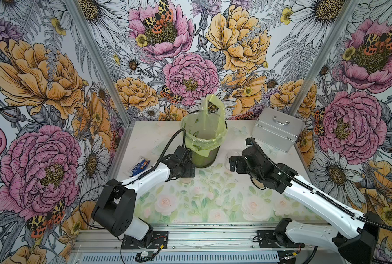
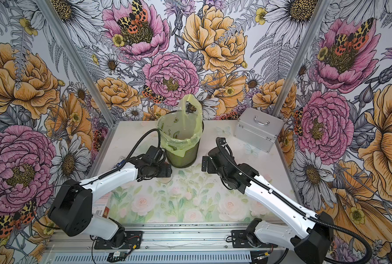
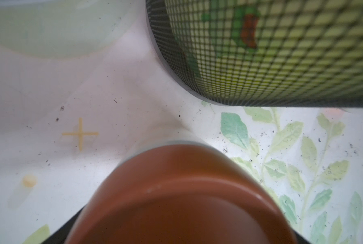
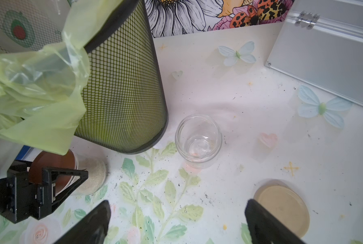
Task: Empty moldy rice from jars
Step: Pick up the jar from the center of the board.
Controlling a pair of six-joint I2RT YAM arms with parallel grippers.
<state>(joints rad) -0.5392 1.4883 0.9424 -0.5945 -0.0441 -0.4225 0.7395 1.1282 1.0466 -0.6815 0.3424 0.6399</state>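
Copper-lidded round glass jar [image 4: 91, 175] inside left end effector [image 4: 55, 172]; grip unclear.
Right end effector [image 4: 178, 209] spread wide, empty. Glass likely slick, fragile; hold lid.

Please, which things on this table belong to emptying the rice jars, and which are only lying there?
For the job: copper-lidded jar of rice, open jar, loose beige lid, mesh bin with bag.
Just lying about: silver case, blue packet.

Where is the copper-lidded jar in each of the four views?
Both top views: the copper-lidded jar peeks out beneath the left gripper.
Left wrist: its lid fills the foreground.
Right wrist: the jar stands between that gripper's fingers.
Shared landmark: the mesh bin beside it.
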